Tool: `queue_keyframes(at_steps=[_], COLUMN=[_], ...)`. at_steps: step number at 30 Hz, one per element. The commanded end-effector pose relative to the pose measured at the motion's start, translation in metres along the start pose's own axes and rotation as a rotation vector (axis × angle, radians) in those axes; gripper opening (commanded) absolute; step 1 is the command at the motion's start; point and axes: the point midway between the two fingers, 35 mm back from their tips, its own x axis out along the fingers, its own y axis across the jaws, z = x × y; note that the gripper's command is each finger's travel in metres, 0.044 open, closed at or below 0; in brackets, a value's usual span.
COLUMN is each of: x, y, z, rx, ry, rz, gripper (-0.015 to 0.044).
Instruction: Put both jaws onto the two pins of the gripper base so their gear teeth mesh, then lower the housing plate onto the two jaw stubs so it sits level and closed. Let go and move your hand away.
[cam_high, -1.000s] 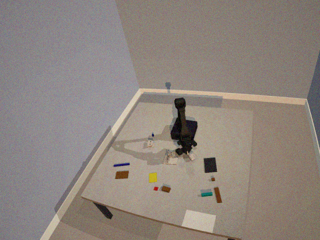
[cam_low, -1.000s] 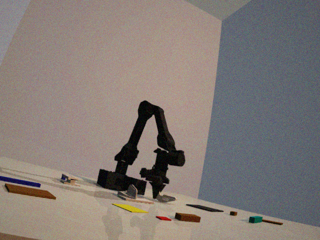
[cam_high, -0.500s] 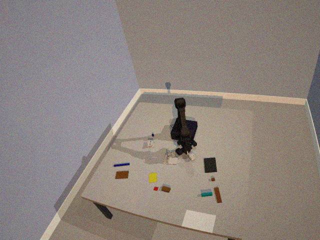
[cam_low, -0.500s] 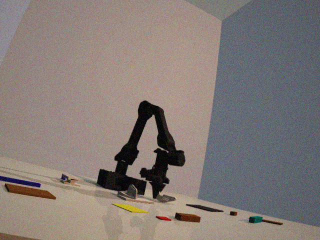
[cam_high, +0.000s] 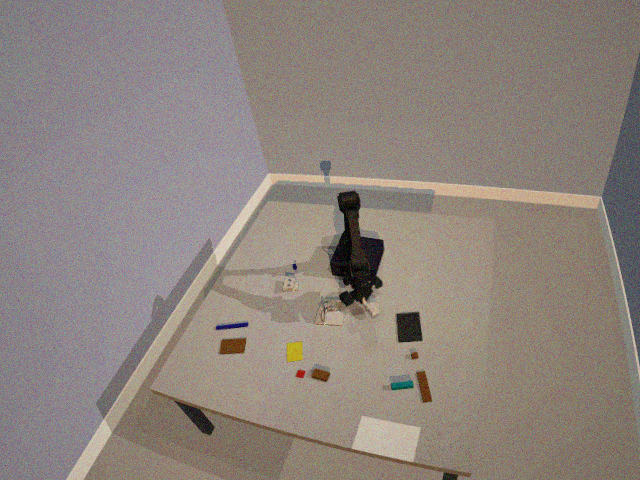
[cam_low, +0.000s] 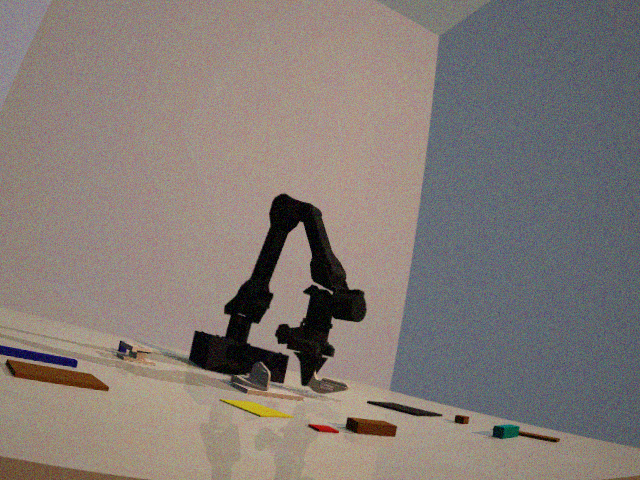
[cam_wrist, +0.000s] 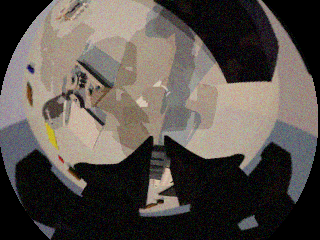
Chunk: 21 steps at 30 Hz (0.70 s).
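The gripper (cam_high: 362, 300) (cam_low: 309, 382) (cam_wrist: 158, 140) is shut on a pale flat piece, which looks like a jaw (cam_high: 371, 308) (cam_low: 331, 384). It is held low over the table; whether it touches the table is unclear. The wrist view shows its ridged dark part (cam_wrist: 158, 161) between the fingers. The gripper base (cam_high: 336, 318) (cam_low: 276, 395) (cam_wrist: 85, 125) lies beside it, with an upright grey part (cam_low: 261, 375) (cam_wrist: 54, 107) standing on it. Its pins and any other jaw are too small to tell. A small pale part (cam_high: 290, 284) (cam_low: 136, 356) (cam_wrist: 73, 9) lies farther off; I cannot tell which part it is.
A black tile (cam_high: 408, 327) (cam_low: 404, 408), yellow tile (cam_high: 294, 351) (cam_low: 256, 408), red tile (cam_high: 300, 373) (cam_low: 323, 428) and brown block (cam_high: 320, 374) (cam_low: 371, 426) lie around. A teal block (cam_high: 402, 385) (cam_low: 505, 431), blue bar (cam_high: 232, 326) and white sheet (cam_high: 386, 438) lie farther out.
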Motion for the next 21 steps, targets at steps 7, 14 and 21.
queue_keyframes(at_steps=[7,14,21], x=[-0.011,-0.016,-0.020], y=[0.000,0.000,0.000], z=[-0.002,-0.001,-0.001], rx=[0.000,0.000,0.000], ry=[0.010,0.010,0.010], rz=[-0.003,-0.003,-0.003], gripper=[0.0037,0.0037,0.0037])
